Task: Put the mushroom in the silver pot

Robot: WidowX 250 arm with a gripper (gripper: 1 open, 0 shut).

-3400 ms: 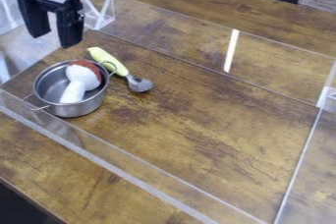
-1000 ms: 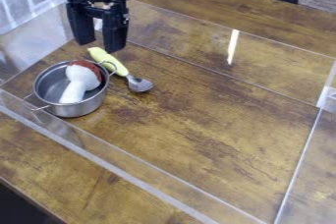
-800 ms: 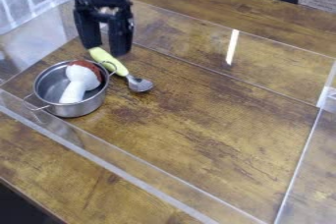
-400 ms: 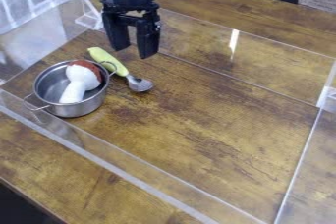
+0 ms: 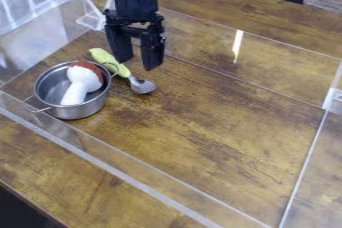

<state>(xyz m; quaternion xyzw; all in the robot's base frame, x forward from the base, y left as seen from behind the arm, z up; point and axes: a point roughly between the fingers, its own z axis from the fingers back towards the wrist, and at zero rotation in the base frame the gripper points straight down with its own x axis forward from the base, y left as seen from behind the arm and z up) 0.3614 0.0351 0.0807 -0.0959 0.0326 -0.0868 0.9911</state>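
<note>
Mushroom point(image 5: 79, 84) lying tilted inside silver pot point(image 5: 51, 102): reddish-brown cap, thick cream stem (fills much of pot). End effector point(image 5: 138, 55) spread, empty, above spoon point(image 5: 118, 70).

A yellow-green-handled spoon point(image 5: 123, 72) lies on the wooden table point(image 5: 227, 122).

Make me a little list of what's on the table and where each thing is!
pot: silver pot at the left, on the wooden table
mushroom: mushroom lying inside the pot
spoon: spoon just right of the pot
gripper: gripper open, empty, pointing down above the spoon
task: mushroom already in the pot
</note>
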